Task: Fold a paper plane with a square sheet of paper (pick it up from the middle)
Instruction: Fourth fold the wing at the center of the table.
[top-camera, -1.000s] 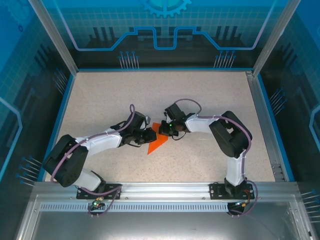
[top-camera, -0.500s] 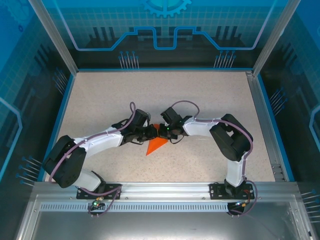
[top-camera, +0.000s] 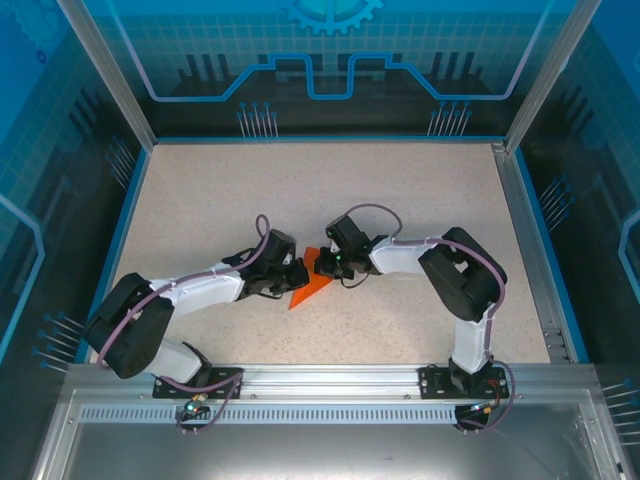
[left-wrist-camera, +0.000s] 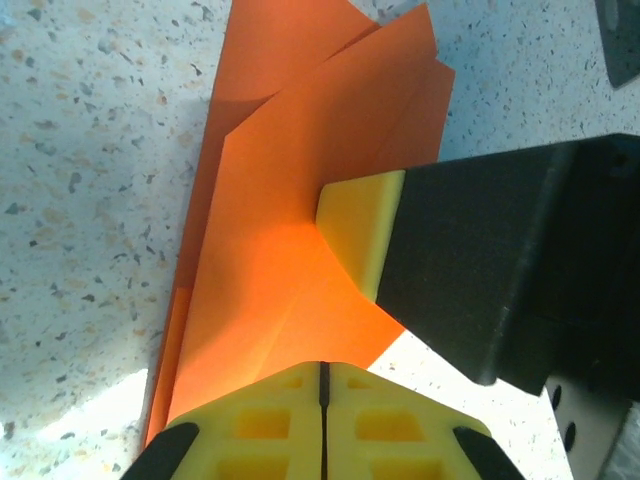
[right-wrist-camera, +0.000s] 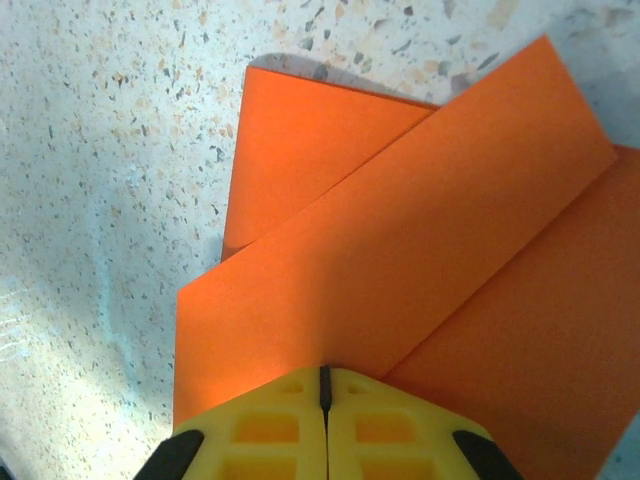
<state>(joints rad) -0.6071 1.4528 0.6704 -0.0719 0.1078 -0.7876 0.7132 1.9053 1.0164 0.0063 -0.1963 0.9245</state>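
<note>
From above, the fingertips of the left gripper (top-camera: 297, 274) and the right gripper (top-camera: 326, 268) are lost among dark wrist housings. These cover the middle of the square sheet of paper (top-camera: 303, 292), here a creased orange wedge whose pointed end pokes out on the arm-base side of both grippers. In the left wrist view the paper's edge runs under the left gripper's yellow tips, which are pressed together to a hairline seam; whether a layer is pinched there cannot be told. The right gripper's jaws are likewise closed tight in its own view, the paper cut off beneath them, so no grip can be confirmed. Both arms reach low, forearms angled inward, the 2 grippers almost nose to nose over the paper. 1 yellow pad (left-wrist-camera: 358, 230) of the right gripper rests on the top flap just ahead of the left gripper. Bare speckled worktop (top-camera: 400, 200) lies open all round both grippers, its blue rim (top-camera: 320, 139) well apart from them.
</note>
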